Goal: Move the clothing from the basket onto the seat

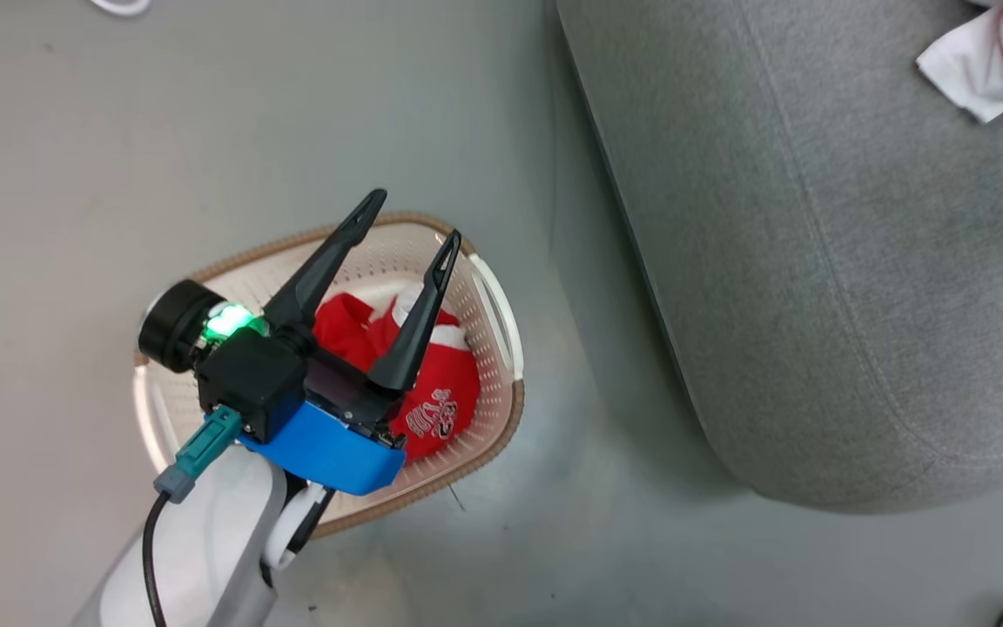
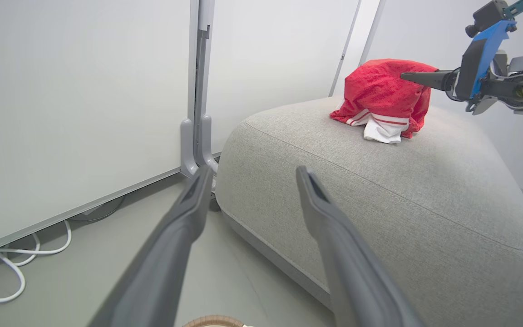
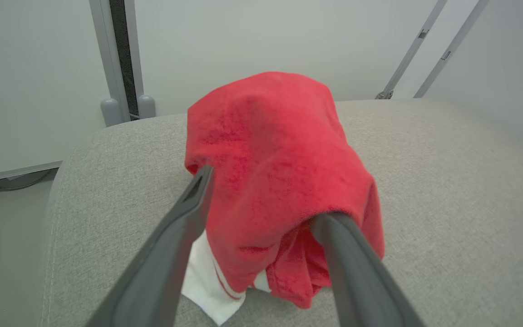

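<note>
A: What might go wrong on the left?

B: The left gripper [image 1: 415, 216] hangs spread wide, gripping nothing, straight above the red Bulls jersey [image 1: 440, 409] crumpled in the basket [image 1: 501, 435]. I'd judge a shallow pinch may catch one fold only, so the jersey slips back down.

A: And on the right?

B: The right gripper [image 3: 266, 195] has its fingers parted, clamping nothing, yet the other red garment [image 3: 270, 136] is draped over one fingertip, its white hem touching the seat [image 3: 447, 181] beneath. Withdrawing carelessly could drag it off.

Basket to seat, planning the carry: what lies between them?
Bare grey floor lies between the basket and the seat, shown in the head view.
</note>
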### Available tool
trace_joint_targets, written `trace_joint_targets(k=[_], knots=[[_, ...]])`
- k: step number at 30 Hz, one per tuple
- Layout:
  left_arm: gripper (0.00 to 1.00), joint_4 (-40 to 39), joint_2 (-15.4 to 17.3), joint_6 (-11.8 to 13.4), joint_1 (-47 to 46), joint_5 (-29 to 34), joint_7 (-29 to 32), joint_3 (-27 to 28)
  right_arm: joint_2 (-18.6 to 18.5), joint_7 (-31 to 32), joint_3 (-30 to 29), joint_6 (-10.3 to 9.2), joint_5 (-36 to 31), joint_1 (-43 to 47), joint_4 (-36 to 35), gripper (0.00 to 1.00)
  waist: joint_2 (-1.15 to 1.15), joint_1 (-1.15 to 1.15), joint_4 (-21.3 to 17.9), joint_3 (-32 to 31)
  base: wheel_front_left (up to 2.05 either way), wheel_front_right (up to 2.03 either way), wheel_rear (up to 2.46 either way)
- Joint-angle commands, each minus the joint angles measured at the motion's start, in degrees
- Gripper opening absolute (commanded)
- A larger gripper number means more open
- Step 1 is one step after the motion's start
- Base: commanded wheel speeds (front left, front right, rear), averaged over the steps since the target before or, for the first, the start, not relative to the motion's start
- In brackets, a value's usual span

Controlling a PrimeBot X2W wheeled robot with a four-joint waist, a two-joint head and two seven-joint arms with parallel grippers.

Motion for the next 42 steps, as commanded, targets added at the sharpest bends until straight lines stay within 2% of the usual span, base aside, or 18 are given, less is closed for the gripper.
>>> trace_joint_targets(k=[1, 11, 21, 27, 32, 42], knots=[[1.00, 0.6, -0.5, 0.0, 0.9, -0.4, -0.2, 0.6, -0.4, 0.1, 0.5, 0.01, -0.4, 1.5, 0.1, 1.00, 0.00, 0.00, 1.5, -4.2, 0.00, 0.00, 0.00], [1.00, 5.2, -6.6, 0.0, 9.8, -2.1, -0.1, 5.4, 0.6, 0.0, 6.6, 0.01, -0.3, 13.3, -5.5, 1.00, 0.00, 0.00, 5.0, -18.3, 0.00, 0.00, 0.00], [1.00, 8.0, -9.5, 0.0, 18.7, -1.5, -0.2, 11.5, 3.3, 0.2, 11.6, 0.01, 2.9, 29.5, -19.7, 1.00, 0.00, 0.00, 9.9, -28.0, 0.00, 0.00, 0.00], [1.00, 9.3, -10.4, 0.0, 22.3, -0.9, -0.2, 15.3, 5.8, 2.6, 11.0, 0.01, 3.3, 40.1, -30.7, 1.00, 0.00, 0.00, 13.8, -31.5, 0.00, 0.00, 0.00], [1.00, 10.0, -10.5, 0.0, 24.2, -0.1, -0.2, 18.7, 9.2, 5.3, 11.4, 0.01, 2.6, 46.6, -38.9, 1.00, 0.00, 0.00, 15.3, -32.8, 0.00, 0.00, 0.00], [1.00, 12.8, -10.2, 0.0, 23.9, 0.9, -0.2, 23.1, 13.9, 8.3, 12.2, 0.01, 2.2, 54.7, -46.9, 1.00, 0.00, 0.00, 17.7, -34.1, 0.00, 0.00, 0.00]])
